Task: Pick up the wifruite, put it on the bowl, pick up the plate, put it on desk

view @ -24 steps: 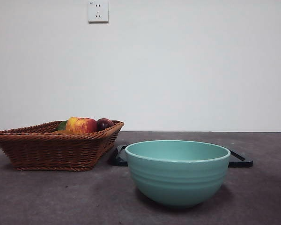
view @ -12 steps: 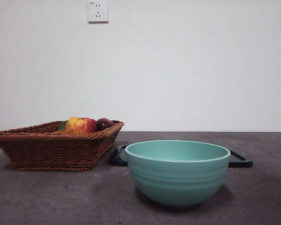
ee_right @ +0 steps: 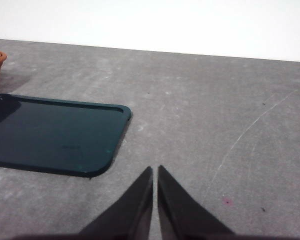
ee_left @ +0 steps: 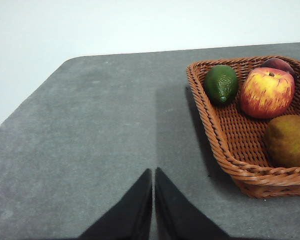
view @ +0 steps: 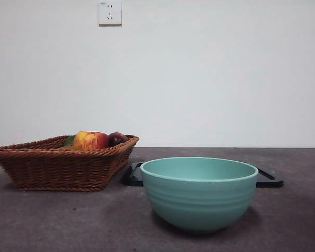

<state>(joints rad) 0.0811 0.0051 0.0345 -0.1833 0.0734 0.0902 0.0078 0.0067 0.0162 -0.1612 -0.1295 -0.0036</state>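
So the teal bowl (view: 199, 192) sits upright on the dark grey tabletop (view: 68, 220), nearest the front camera; nothing shows above its rim from this low angle, so I can't tell what's inside. Just behind it lies a flat black tray (view: 269, 178), poking out on both sides of the bowl in the front view. Off to one side is the brown wicker basket (view: 58, 165), close to the tray's corner, though I can't tell whether they touch.

The basket holds 4 fruits going by the left wrist view: a green avocado (ee_left: 221, 83), a red-yellow apple (ee_left: 267, 92), a brownish kiwi-looking one (ee_left: 289, 140) and a dark plum (ee_left: 279, 63) tucked behind the apple.

The left pincer (ee_left: 153, 172) hangs over bare tabletop just beside the basket, its 2 black jaws pressed together with nothing between them; the right pincer (ee_right: 155, 170) is the same deal, jaws together and empty, over bare tabletop near the tray's rounded corner. Neither arm shows in the front view.
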